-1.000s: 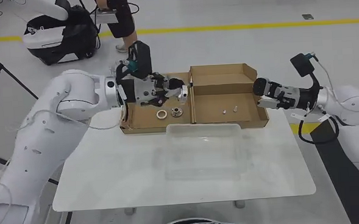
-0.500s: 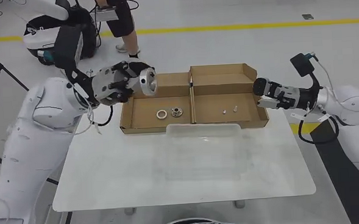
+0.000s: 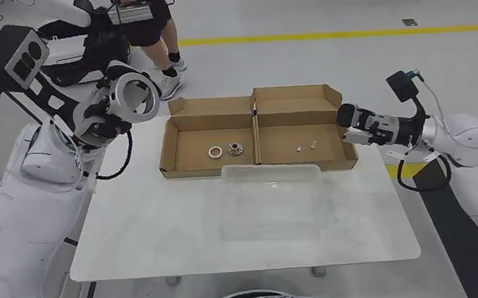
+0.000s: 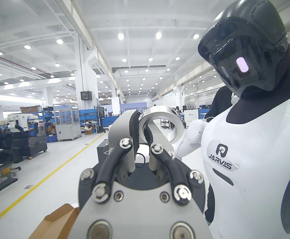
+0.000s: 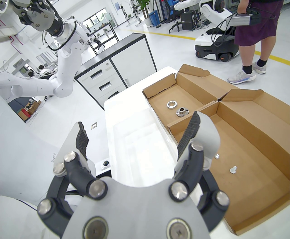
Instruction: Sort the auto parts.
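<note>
My left gripper [image 3: 113, 109] is held high past the table's left edge, shut on a large metal ring [image 3: 135, 97]. In the left wrist view one finger sits inside the ring [image 4: 162, 126] and one outside, the gripper [image 4: 141, 121] clamping its wall. The left cardboard box [image 3: 192, 150] holds a small ring [image 3: 215, 152] and a flanged hub [image 3: 236, 148]. In the right box [image 3: 328, 148] lie a bolt [image 3: 311, 144] and a nut [image 3: 299, 147]. My right gripper [image 3: 343, 126] hovers open at that box's right end, its fingers [image 5: 197, 122] holding nothing.
A clear plastic tray [image 3: 272, 200] sits on the white table in front of the boxes. A grey drawer cabinet [image 5: 126, 65] stands off the table's left side. A wheeled robot base [image 3: 79, 52] is parked on the floor behind.
My left arm lifted the large ring from over the left box and swung it left and up, past the table's edge. The right arm has stayed put.
</note>
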Robot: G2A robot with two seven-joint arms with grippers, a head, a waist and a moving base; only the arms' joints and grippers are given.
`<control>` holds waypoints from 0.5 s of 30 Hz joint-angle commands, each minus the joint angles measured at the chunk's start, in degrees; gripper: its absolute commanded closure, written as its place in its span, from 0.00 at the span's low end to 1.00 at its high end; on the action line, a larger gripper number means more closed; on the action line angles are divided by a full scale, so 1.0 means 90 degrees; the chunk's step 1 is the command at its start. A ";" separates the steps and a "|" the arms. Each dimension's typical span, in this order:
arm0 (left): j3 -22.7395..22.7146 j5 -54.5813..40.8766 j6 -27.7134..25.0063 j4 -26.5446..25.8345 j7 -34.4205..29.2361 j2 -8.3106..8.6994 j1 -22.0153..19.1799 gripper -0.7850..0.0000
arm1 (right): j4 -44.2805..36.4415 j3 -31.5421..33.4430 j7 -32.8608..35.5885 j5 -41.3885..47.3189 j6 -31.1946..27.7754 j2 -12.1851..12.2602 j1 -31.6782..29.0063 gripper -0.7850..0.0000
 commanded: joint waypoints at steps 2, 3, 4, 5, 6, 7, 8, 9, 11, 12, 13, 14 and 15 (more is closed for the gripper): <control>-0.0147 -0.0082 0.0000 0.0009 -0.0234 -0.0015 0.0096 1.00 | 0.0000 0.0000 0.0000 0.0000 0.0000 0.0000 0.0000 0.00; -0.0198 -0.0044 0.0000 0.0017 -0.0342 -0.0019 0.0124 1.00 | 0.0000 0.0000 0.0000 0.0000 0.0000 0.0000 0.0000 0.00; -0.0238 -0.0017 0.0000 0.0008 -0.0443 -0.0023 0.0160 1.00 | 0.0000 0.0000 0.0000 0.0000 0.0000 0.0000 0.0000 0.00; -0.0275 -0.0007 0.0000 0.0016 -0.0525 -0.0028 0.0202 1.00 | 0.0000 0.0000 0.0000 0.0000 0.0000 0.0000 0.0000 0.00; -0.0315 -0.0003 0.0000 0.0015 -0.0591 -0.0033 0.0238 1.00 | 0.0000 0.0000 0.0000 0.0000 0.0000 0.0000 0.0000 0.00; -0.0350 0.0039 0.0000 0.0017 -0.0696 -0.0035 0.0275 1.00 | 0.0000 0.0000 0.0000 0.0000 0.0000 0.0000 0.0000 0.00; -0.0390 0.0074 0.0000 0.0029 -0.0785 -0.0037 0.0309 1.00 | 0.0000 0.0000 0.0000 0.0000 0.0000 0.0000 0.0000 0.00; -0.0430 0.0128 0.0000 0.0055 -0.0868 -0.0038 0.0344 1.00 | 0.0000 0.0000 0.0000 0.0000 0.0000 0.0000 0.0000 0.00; -0.0497 0.0282 0.0000 0.0109 -0.1051 -0.0037 0.0411 1.00 | 0.0000 0.0000 0.0000 0.0000 0.0000 0.0000 0.0000 0.00; -0.0530 0.0339 0.0000 0.0123 -0.1117 -0.0037 0.0439 1.00 | 0.0000 0.0000 0.0000 0.0000 0.0000 0.0000 0.0000 0.00; -0.0559 0.0381 0.0000 0.0131 -0.1163 -0.0038 0.0469 1.00 | 0.0000 0.0000 0.0000 0.0000 0.0000 0.0000 0.0000 0.00; -0.0577 0.0372 0.0000 0.0114 -0.1176 -0.0041 0.0498 1.00 | 0.0000 0.0000 0.0000 0.0000 0.0000 0.0000 0.0000 0.00; -0.0598 0.0334 0.0000 0.0105 -0.1177 -0.0044 0.0531 1.00 | 0.0000 0.0000 0.0000 0.0000 0.0000 0.0000 0.0000 0.00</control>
